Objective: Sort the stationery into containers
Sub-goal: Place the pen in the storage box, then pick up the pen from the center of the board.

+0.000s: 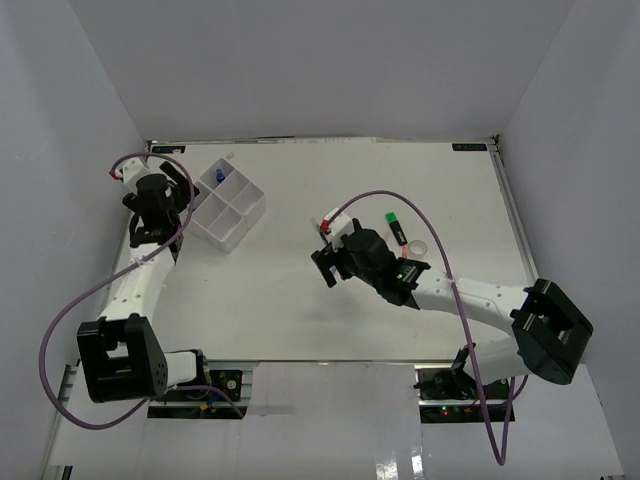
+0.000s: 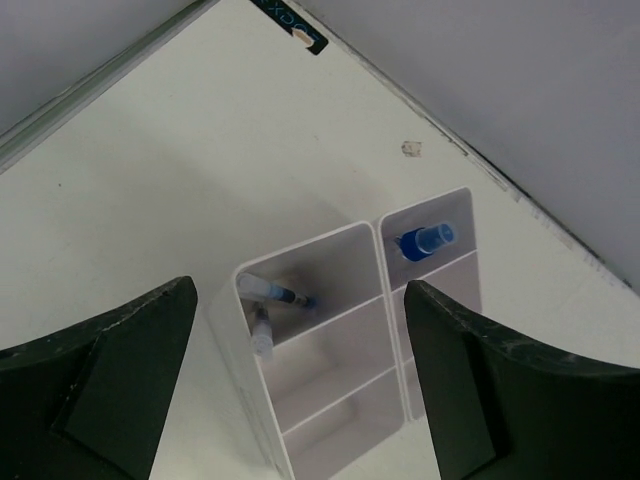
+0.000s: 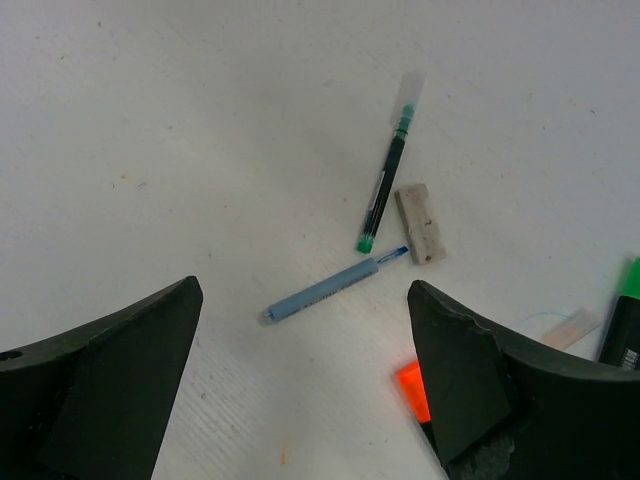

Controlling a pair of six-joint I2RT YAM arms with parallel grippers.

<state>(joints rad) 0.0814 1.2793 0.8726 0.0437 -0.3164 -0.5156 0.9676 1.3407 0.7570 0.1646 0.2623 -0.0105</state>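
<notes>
The white six-compartment tray (image 1: 243,214) stands at the back left. Seen from the left wrist, one compartment of the tray (image 2: 330,340) holds two thin blue pens (image 2: 275,294), and another holds the blue-capped bottle (image 2: 425,241). My left gripper (image 2: 300,380) hangs open over the tray with nothing between its fingers. My right gripper (image 3: 305,370) is open above the table near a blue pen (image 3: 325,292), a green-tipped pen (image 3: 385,185) and a small eraser (image 3: 420,223). An orange highlighter cap (image 3: 411,390) shows by its right finger, and a green highlighter (image 3: 628,300) lies at the view's edge.
In the top view a green highlighter (image 1: 392,220), an orange-tipped one (image 1: 400,236) and a clear tape ring (image 1: 418,247) lie just behind the right arm. White walls enclose the table on three sides. A small scrap (image 2: 411,149) lies near the back wall.
</notes>
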